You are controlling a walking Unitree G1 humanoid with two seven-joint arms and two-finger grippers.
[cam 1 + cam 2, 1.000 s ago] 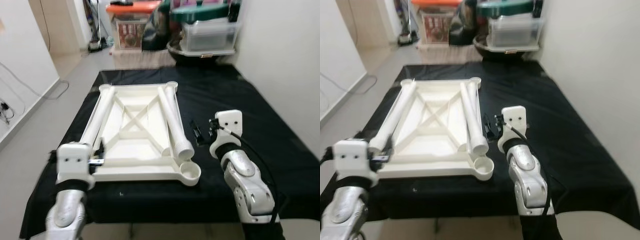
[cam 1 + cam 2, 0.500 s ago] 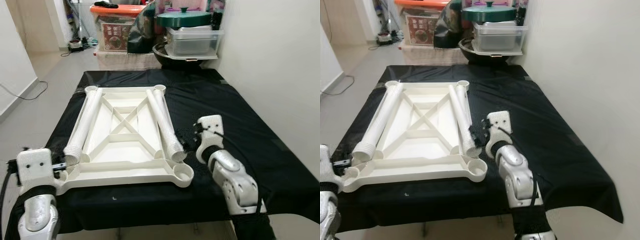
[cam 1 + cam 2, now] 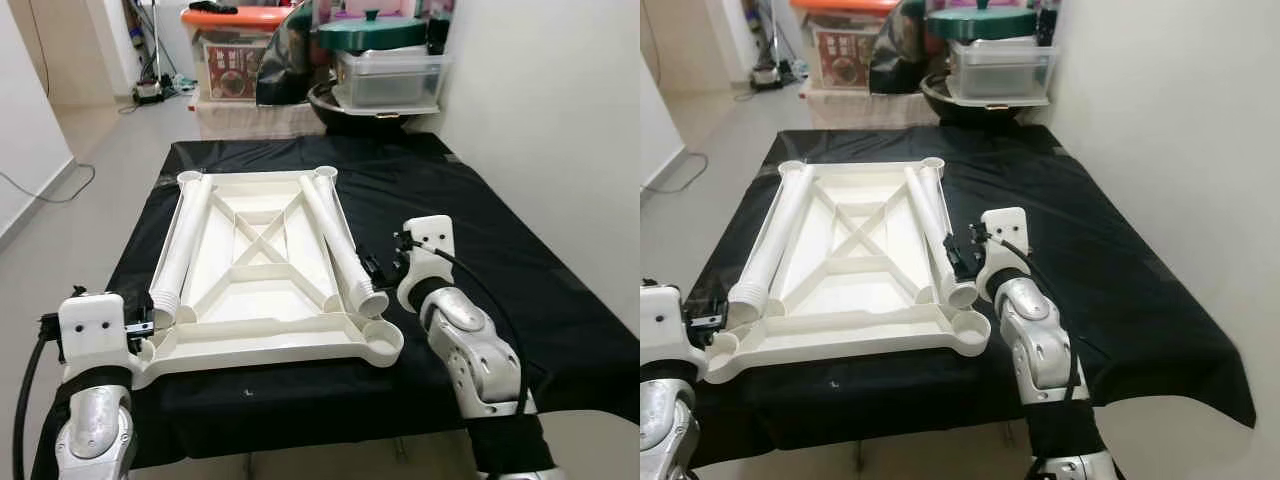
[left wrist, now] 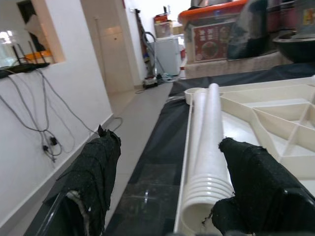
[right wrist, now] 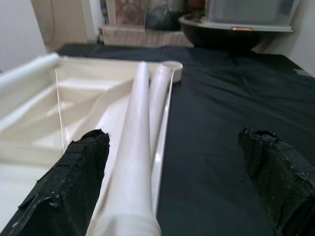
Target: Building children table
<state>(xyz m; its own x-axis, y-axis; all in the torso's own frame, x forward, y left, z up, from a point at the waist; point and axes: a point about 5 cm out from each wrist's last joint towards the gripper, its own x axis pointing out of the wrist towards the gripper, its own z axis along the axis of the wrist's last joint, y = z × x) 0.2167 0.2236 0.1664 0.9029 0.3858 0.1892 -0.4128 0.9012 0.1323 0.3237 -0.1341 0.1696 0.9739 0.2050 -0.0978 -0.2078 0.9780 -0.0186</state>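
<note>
Both arms reach forward over the near edge of the black-draped bench (image 3: 500, 240): the left gripper (image 4: 162, 191) spread wide around the ridged end of a left leg (image 3: 180, 250), apparently not touching it. The right gripper (image 5: 177, 162) gapes beside a right leg (image 3: 340, 245). Four legs lie along the upturned white tabletop (image 3: 262, 300); the writing on the far orange-lidded box (image 3: 240, 50) is unreadable.

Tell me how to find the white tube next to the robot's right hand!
Look at the black-covered table, then the big white plastic tabletop lying upside down on it. Four long white plastic leg tubes lie along its sides; yours is the right-hand tube with the open right gripper at its ribbed near end.
</note>
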